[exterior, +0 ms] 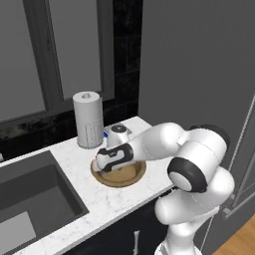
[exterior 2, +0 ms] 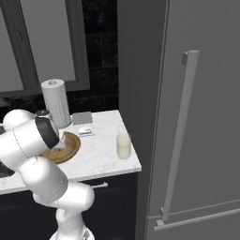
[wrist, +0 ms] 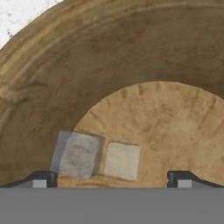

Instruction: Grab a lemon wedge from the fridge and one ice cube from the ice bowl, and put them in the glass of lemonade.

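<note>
Ice cube (wrist: 77,154): pale grey, translucent, squarish, lying on the floor of the brown wooden ice bowl (wrist: 131,57), just inside the left fingertip. A second, paler cube (wrist: 122,160) sits just beside it, between the tips. Gripper (wrist: 112,177) low in the bowl, jaws wide apart, nothing clamped. White speckled marble counter (exterior: 114,196); glass of lemonade (exterior 2: 123,146) stands near the grey fridge (exterior 2: 201,117).

Flat, even rendered light around me, dim on the fridge (exterior 2: 201,117); my close view into the ice bowl (wrist: 65,65) looks soft (perhaps blurred).
</note>
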Motion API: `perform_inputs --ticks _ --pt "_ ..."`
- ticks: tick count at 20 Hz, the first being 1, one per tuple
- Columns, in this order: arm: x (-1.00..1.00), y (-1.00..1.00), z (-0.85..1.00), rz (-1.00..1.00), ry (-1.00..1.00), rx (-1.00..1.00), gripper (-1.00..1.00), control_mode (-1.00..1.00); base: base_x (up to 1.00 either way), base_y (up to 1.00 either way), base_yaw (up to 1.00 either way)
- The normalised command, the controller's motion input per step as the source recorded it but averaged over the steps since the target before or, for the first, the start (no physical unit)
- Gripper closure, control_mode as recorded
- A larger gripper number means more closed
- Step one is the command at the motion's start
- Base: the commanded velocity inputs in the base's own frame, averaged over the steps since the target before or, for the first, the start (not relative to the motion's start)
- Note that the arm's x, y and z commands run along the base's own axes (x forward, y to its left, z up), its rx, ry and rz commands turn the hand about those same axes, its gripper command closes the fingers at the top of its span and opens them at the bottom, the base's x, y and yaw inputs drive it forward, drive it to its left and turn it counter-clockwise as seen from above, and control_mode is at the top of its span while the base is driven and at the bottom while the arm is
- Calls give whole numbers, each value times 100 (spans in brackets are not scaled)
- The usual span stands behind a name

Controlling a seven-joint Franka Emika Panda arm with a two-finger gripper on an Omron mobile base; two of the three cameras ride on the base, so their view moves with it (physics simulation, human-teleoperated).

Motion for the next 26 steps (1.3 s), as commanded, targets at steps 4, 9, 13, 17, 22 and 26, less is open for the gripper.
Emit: perform_inputs --ticks 4,9,13,17,22,26 --pt "22 9 -15 0 0 0 -100 -100 0 0 0" --pt "24 13 -11 0 0 0 -100 -100 0 0 0" --pt "1 0 -10 -4 0 0 -100 -100 0 0 0" --pt "0 0 -13 -6 0 0 -100 -100 0 0 0" --pt "0 0 -14 -6 0 0 -100 -100 0 0 0" --pt "0 0 -12 -3 0 0 100 -100 0 0 0"
